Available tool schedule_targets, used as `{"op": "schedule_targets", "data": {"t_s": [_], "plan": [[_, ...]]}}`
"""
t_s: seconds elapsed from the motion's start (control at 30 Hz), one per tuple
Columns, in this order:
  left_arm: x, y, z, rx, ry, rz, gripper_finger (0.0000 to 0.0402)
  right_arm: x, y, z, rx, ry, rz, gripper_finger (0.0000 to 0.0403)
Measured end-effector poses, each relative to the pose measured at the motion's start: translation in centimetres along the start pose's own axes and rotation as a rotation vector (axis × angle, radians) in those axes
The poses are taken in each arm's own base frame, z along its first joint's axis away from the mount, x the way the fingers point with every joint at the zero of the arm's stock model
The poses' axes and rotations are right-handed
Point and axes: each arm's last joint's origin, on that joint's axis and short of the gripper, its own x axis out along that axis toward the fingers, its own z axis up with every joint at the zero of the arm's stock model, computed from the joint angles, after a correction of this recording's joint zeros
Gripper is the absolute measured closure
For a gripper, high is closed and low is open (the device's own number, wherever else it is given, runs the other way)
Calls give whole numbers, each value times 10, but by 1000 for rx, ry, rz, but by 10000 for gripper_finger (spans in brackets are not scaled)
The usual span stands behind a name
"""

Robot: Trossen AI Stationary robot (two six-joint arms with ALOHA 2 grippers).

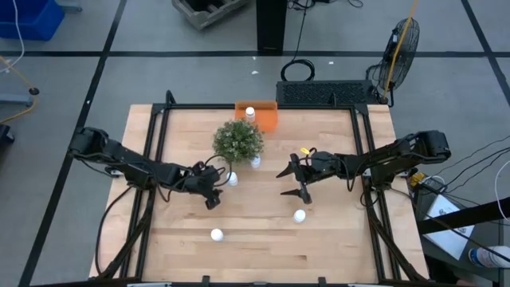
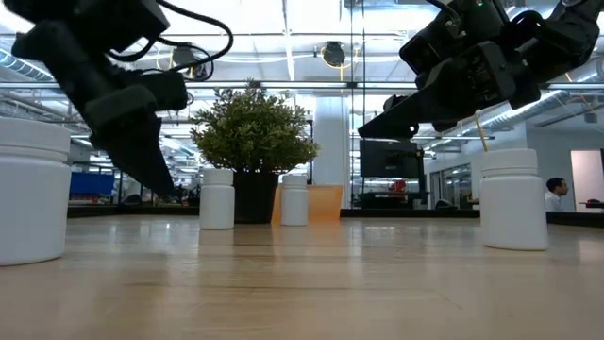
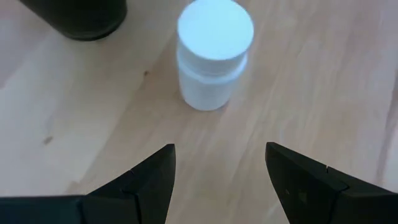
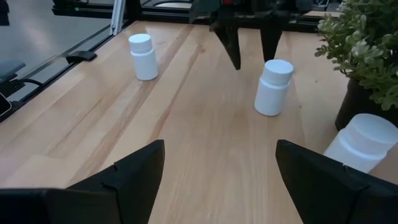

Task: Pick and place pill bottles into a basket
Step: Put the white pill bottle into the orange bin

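Several white pill bottles show. One stands in the orange basket point(image 1: 265, 117) at the far edge. One point(image 1: 256, 161) stands by the green plant point(image 1: 238, 140). One point(image 1: 233, 178) stands just ahead of my left gripper point(image 1: 217, 187), which is open and empty; this bottle also shows in the left wrist view point(image 3: 214, 53), beyond the fingertips. Two more point(image 1: 300, 215) point(image 1: 216, 234) stand nearer the table's front. My right gripper point(image 1: 285, 182) is open and empty above mid-table, right of the plant and facing the left gripper.
The plant's dark pot point(image 3: 81, 15) stands close beside the bottle that my left gripper faces. A black frame rail point(image 1: 159, 151) runs along the table's left and right sides. In the right wrist view, the left gripper point(image 4: 249, 31) shows beyond a bottle point(image 4: 272, 87).
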Motion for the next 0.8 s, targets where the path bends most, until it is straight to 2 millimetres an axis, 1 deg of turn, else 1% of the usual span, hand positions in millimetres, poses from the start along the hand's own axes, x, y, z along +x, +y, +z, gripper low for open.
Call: {"op": "schedule_targets", "data": {"t_s": [0.1, 0.27, 0.4, 0.63, 0.73, 0.8], "plan": [[6, 5, -11, 27, -15, -27, 149, 0, 0, 0, -1, -3, 0, 106], [11, 11, -19, 80, -51, -49, 149, 0, 0, 0, 0, -2, 0, 106], [13, 17, -19, 98, -54, -31, 149, 0, 0, 0, 0, -2, 0, 106], [17, 23, -10, 117, -99, -18, 149, 0, 0, 0, 3, -2, 0, 106], [18, 23, -12, 120, -158, -28, 149, 0, 0, 0, 11, -2, 0, 106], [18, 24, -19, 104, -222, -57, 149, 0, 0, 0, 12, 1, 3, 106]]}}
